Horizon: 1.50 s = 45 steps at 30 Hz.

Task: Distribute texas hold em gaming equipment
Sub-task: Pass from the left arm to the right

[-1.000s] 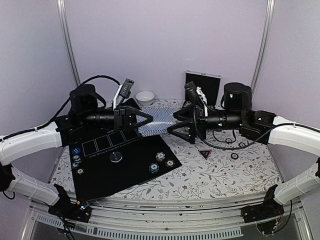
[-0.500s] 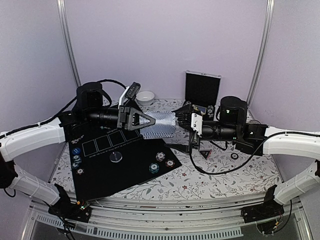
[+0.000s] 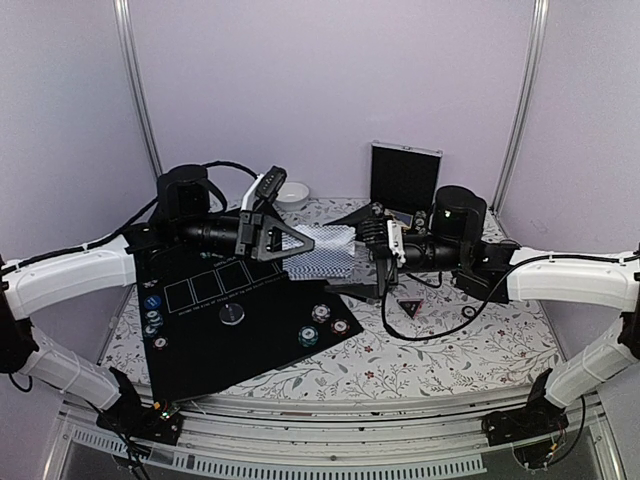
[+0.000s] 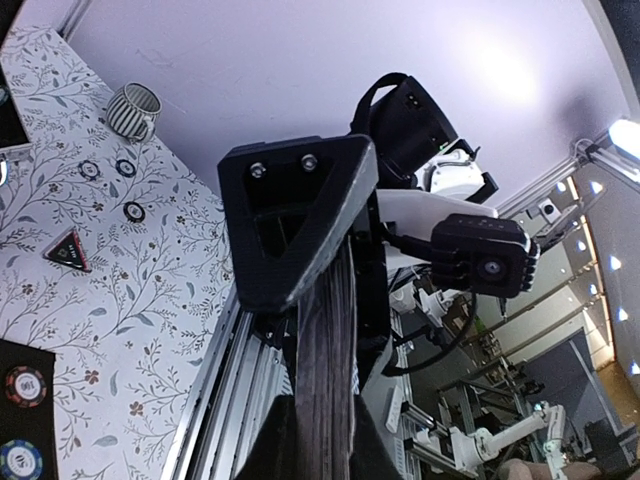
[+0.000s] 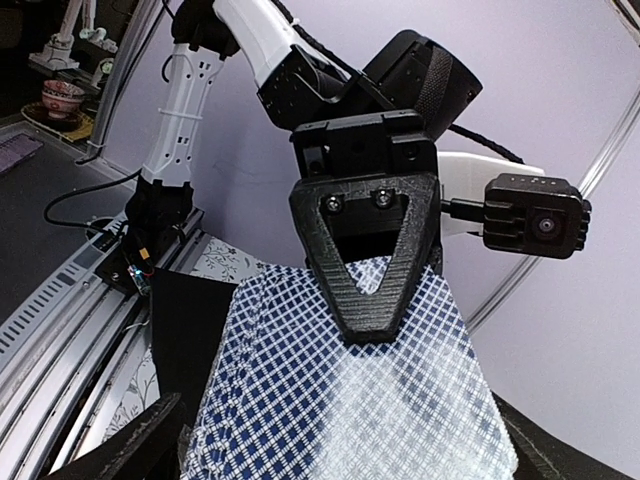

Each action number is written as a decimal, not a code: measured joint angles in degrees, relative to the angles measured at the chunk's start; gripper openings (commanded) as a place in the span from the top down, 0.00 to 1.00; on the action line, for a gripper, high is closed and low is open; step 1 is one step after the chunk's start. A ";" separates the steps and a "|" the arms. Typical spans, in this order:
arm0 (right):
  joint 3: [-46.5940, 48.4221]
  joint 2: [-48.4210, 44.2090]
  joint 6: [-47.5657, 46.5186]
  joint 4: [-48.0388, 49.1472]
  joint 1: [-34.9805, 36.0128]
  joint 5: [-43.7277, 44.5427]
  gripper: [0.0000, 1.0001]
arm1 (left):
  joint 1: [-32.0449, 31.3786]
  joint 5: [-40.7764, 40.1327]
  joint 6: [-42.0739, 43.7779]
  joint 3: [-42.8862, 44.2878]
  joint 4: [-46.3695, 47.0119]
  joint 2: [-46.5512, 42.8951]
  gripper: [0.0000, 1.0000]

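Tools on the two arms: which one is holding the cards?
The left tool, pinched shut on one end of the playing cards. The right tool is different: its jaws stand wide open at the stack's other end, gripping nothing.

From above I see soft, even light, with only faint shadows on the table (image 3: 420, 350). My left wrist view bends at its edges, and lamps (image 4: 624, 140) flare at the right (small white spots). On the right wrist view, glare whitens the playing cards (image 5: 400, 410), and the background is soft.
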 measured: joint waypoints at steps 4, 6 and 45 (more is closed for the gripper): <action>0.44 2.36 2.56 3.87 -0.59 -3.58 0.09 | 0.00 0.72 -1.18 0.00 2.19 0.46 1.00; 0.44 3.39 3.89 6.10 -0.66 -4.85 0.11 | 0.00 1.16 -1.92 0.00 3.69 1.09 1.00; 0.46 4.28 8.11 13.25 -0.94 -4.57 0.30 | 0.61 3.23 -6.75 -0.92 10.23 4.39 1.00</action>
